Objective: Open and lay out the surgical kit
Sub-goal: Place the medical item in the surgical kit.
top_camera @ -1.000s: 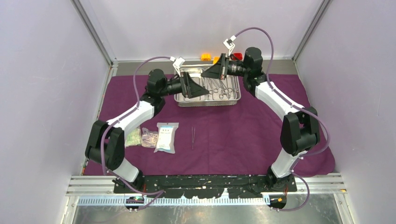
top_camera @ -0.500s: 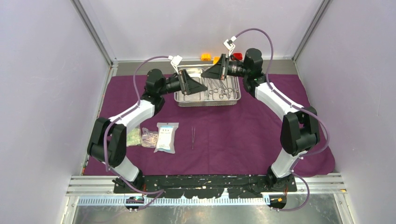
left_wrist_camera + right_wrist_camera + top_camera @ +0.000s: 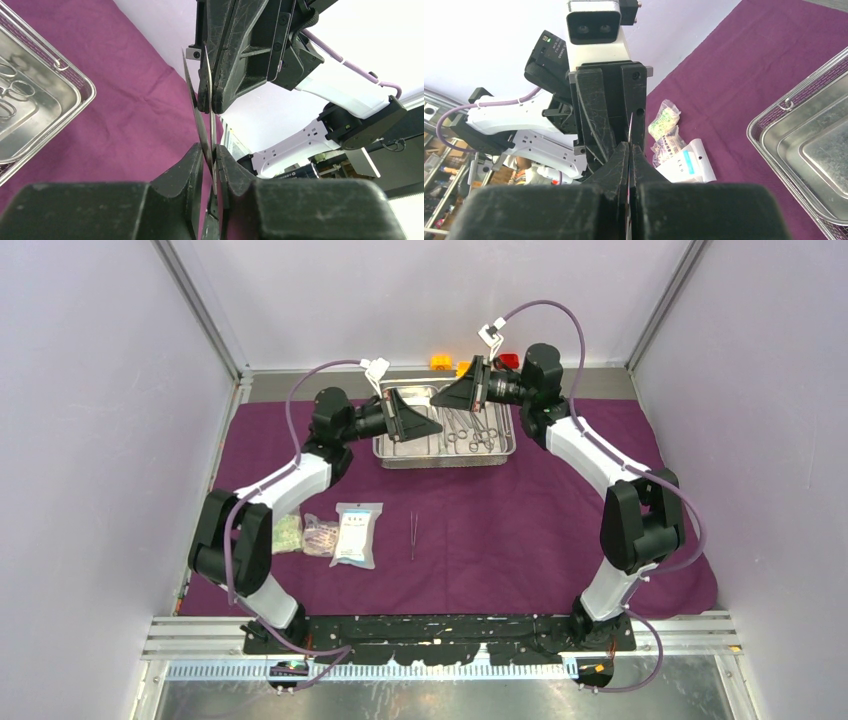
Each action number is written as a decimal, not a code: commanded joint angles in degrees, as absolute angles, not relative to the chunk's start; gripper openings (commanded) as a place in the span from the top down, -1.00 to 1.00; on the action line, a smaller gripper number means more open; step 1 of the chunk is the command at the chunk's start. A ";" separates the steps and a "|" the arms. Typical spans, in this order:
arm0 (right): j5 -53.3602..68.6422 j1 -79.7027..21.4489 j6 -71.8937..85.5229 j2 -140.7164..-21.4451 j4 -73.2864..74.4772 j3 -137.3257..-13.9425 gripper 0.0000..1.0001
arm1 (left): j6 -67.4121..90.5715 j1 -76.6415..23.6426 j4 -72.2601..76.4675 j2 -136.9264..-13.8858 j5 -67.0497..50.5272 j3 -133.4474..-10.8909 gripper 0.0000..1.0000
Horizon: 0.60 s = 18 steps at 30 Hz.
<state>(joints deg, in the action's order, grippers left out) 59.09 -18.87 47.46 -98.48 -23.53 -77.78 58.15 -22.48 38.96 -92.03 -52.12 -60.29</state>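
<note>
Though overhead hides them, tweezers (image 3: 199, 125) clamped by left hand (image 3: 211, 156), right hand (image 3: 629, 146)

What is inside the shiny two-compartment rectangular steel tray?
In the steel tray, ring-handled scissors and clamps lie in the right compartment. The left compartment is mostly hidden under the left gripper and right gripper, both shut on thin steel tweezers.

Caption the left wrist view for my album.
Left gripper and right gripper both pinch thin steel tweezers, steel tray and purple cloth below.

Top: high overhead, looking down. Wrists: close, facing each other. All share cloth (image 3: 520, 510), tray (image 3: 445, 458).
</note>
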 commanded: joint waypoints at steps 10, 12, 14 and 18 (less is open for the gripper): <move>58.51 -17.38 40.14 -95.21 -18.88 -79.12 0.70 | 54.88 -22.32 35.91 -90.34 -51.45 -62.65 1.00; 57.75 -16.52 36.64 -94.66 -14.60 -80.29 0.45 | 52.39 -22.58 30.98 -89.02 -49.41 -62.55 1.00; 56.74 -15.28 32.55 -94.10 -9.22 -82.17 0.21 | 47.94 -23.41 24.04 -87.15 -45.40 -62.44 1.00; 52.58 -12.08 22.44 -92.67 4.22 -85.85 -0.19 | 40.27 -27.59 8.67 -84.02 -35.28 -62.48 1.00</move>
<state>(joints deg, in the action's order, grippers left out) 57.56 -15.75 35.18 -97.73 -8.54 -80.38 49.21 -23.88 22.83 -89.65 -44.23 -60.51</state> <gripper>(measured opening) 0.535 0.037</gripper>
